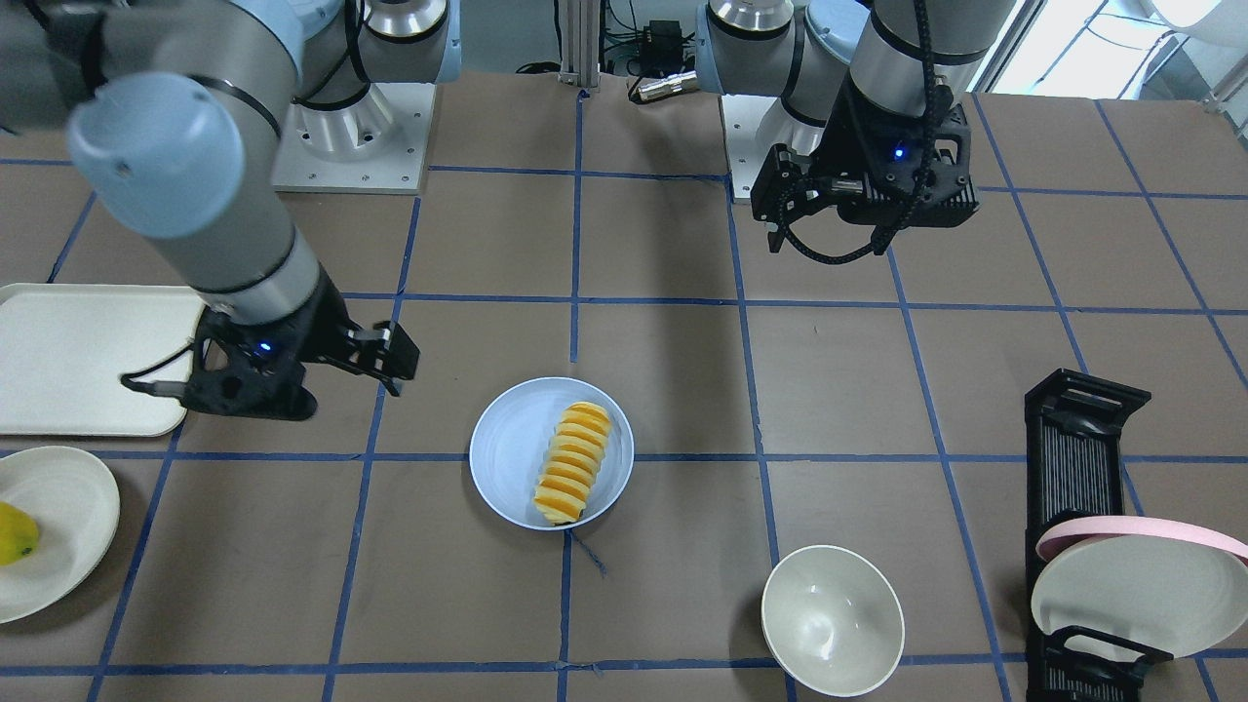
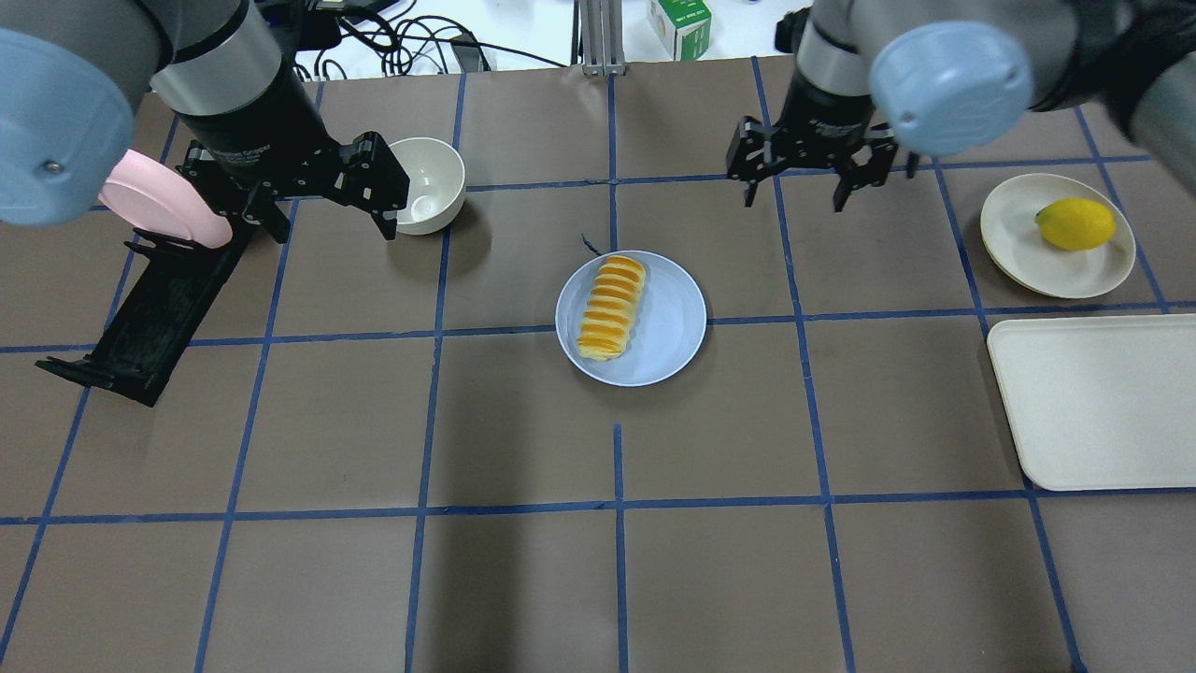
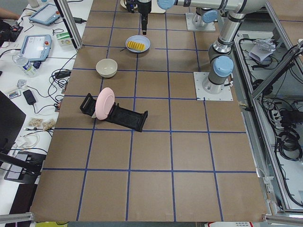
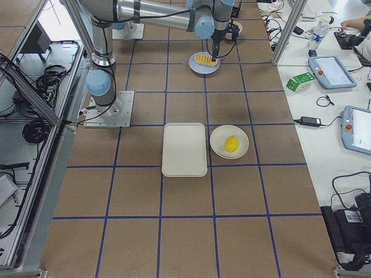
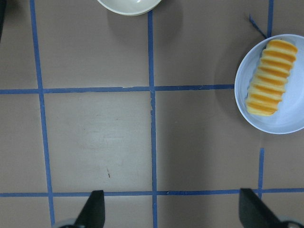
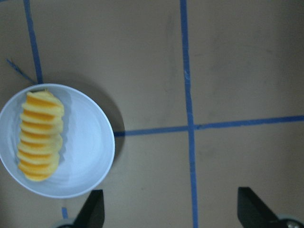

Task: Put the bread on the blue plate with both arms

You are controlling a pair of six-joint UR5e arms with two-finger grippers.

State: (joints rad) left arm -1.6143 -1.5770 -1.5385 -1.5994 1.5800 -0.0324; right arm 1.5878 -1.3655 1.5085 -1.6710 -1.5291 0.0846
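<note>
Starting at the far left of the overhead view, a pink plate (image 2: 159,201) stands on edge in a black dish rack (image 2: 149,318). Just beside it hangs the left gripper (image 2: 332,220), raised off the table (image 2: 523,579), its 2 fingers (image 5: 92,209) spread wide with nothing between them. In that view a white bowl (image 2: 432,178) sits upright right next to the gripper's inner finger.

Near the middle of the table is the blue plate (image 2: 668,327), and the bread (image 2: 612,294) lies in it. The loaf lies on the half of the plate toward the robot's left and runs lengthwise away from the robot, its far end reaching the rim. Neither gripper touches it. From the left wrist camera, plate and bread show off to the upper right, well outside the gap between the fingers.

Further right hangs the right gripper (image 2: 792,199), also lifted off the table and gaping wide, holding nothing. From its wrist camera the plate and bread sit at the lower left, just outside the nearer finger (image 6: 90,211), so the loaf is beside this gripper and not under it.

At the right end an off-white plate (image 2: 1018,234) carries 1 lemon (image 2: 1076,224), and just beside it, nearer the robot, lies a cream tray (image 2: 1093,402).
</note>
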